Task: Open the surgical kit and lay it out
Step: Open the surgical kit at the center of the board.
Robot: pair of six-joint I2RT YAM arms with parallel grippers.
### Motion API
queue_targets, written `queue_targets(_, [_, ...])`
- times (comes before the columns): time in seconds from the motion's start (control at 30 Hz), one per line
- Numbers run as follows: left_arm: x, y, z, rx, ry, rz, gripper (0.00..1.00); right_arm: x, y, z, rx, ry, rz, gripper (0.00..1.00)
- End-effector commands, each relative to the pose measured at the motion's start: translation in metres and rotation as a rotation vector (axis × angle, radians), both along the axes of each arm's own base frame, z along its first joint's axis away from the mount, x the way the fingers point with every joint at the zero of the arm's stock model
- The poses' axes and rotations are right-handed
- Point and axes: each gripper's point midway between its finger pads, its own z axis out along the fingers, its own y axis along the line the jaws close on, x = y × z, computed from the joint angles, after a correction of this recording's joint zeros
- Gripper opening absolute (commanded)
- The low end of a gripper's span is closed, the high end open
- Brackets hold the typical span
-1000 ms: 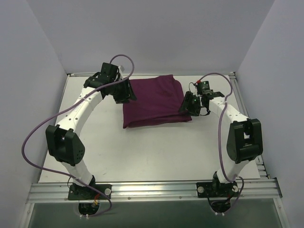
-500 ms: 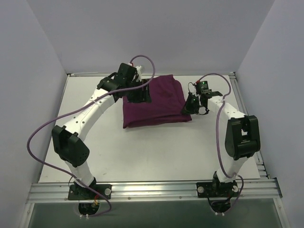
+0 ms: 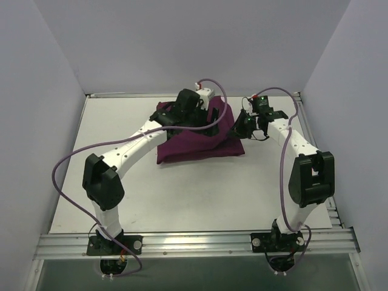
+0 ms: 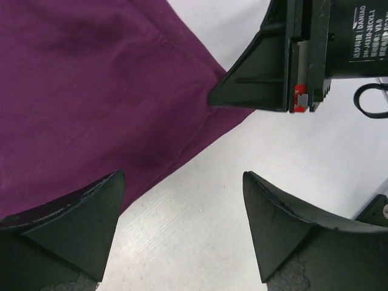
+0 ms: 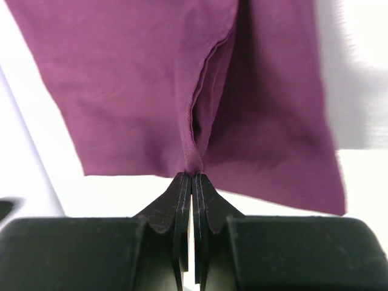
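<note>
Wrap first: the dark purple folded cloth wrap (image 3: 194, 145) sits toward the far middle of the white table top (image 3: 133, 188). It's all bundled up, with nothing of what's inside showing anywhere. My right pincer (image 5: 191, 177) is pressed together on a bit of the cloth's hem at its right edge, so that's my grab point. My left pincer (image 4: 182, 182) is spread wide and holding nothing, hanging over that same edge of the wrap, near the right one. So honestly, barely started, I'd say: one fold pinched, nothing peeled back yet. Left to do is pretty much everything: unfolding the flaps, then setting out whatever's inside.
</note>
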Motion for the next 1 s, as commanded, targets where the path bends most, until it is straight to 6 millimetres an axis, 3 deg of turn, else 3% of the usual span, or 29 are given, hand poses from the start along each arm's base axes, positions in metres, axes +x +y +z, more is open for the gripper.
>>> queue_targets(0.0, [0.015,-0.033,0.0,-0.02,-0.129,-0.036,0.88,-0.008,0.017,0.041,0.128,-0.016,-0.004,0.0])
queue_targets(0.27, [0.015,-0.056,-0.041,0.075,-0.147,-0.066,0.89,-0.01,0.022,0.069,0.21,-0.02,-0.052,0.0])
queue_targets(0.43, [0.022,-0.051,-0.053,0.128,-0.152,-0.032,0.86,-0.012,0.023,0.076,0.235,-0.023,-0.055,0.0])
queue_targets(0.63, [0.038,-0.041,-0.057,0.176,-0.158,0.028,0.74,-0.015,0.024,0.078,0.259,-0.017,-0.055,0.0])
queue_targets(0.77, [0.047,-0.04,-0.055,0.17,-0.144,0.024,0.22,-0.014,0.028,0.083,0.289,-0.029,-0.049,0.0])
queue_targets(0.8, [0.05,-0.038,-0.055,0.165,-0.13,0.035,0.03,-0.013,0.027,0.084,0.284,-0.032,-0.049,0.04])
queue_targets(0.83, [0.056,-0.027,-0.057,0.175,-0.109,0.059,0.02,-0.012,0.025,0.082,0.267,-0.034,-0.042,0.13])
queue_targets(0.87, [0.061,-0.019,-0.054,0.179,-0.11,0.091,0.02,-0.006,0.019,0.086,0.238,-0.057,-0.056,0.33])
queue_targets(0.9, [0.064,-0.01,-0.053,0.18,-0.104,0.121,0.02,-0.007,0.011,0.084,0.207,-0.045,-0.067,0.44])
queue_targets(0.97, [0.078,0.024,-0.031,0.164,-0.129,0.21,0.02,0.0,-0.004,0.08,0.114,-0.069,-0.068,0.66])
